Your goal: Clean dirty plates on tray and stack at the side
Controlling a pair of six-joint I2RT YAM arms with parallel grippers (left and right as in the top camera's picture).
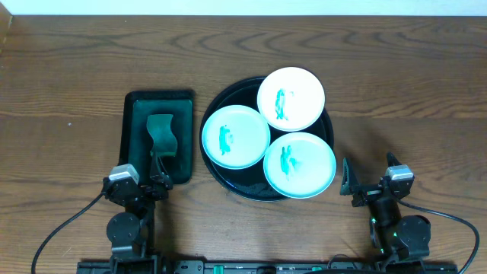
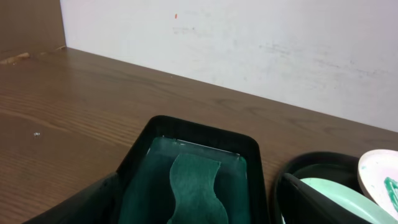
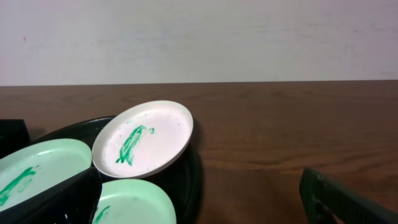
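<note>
- The left gripper (image 2: 199, 182) is released, with its two dark fingers spread wide and nothing between them. It sits well above the near end of the small rectangular tray (image 1: 129, 137).
- The right gripper (image 3: 199, 177) is also released and empty, its jaws wide apart. It rests over bare table (image 1: 76, 76), just to the right of the black tray (image 1: 242, 183) and touching none of the plates.
- The small rectangular tray is dark green with a raised rim. It holds one dark green sponge (image 1: 161, 132) with wavy edges, lying flat along its length.
- The black tray is large and round, with a raised rim. It sits beside the green one at the table's middle.
- Three round plates of equal size crowd into it, and each has a teal-green smear at its centre.
- The left plate (image 1: 235, 136) and the near-right plate (image 1: 299, 164) are pale teal. The near-right plate reaches out over the tray's right rim.
- The far plate (image 1: 291, 98) looks whiter. The right wrist view shows it tilted, its near edge overlapping the other two and its far edge over the tray's rim.
- No plate lies on the bare wood beside the trays.
</note>
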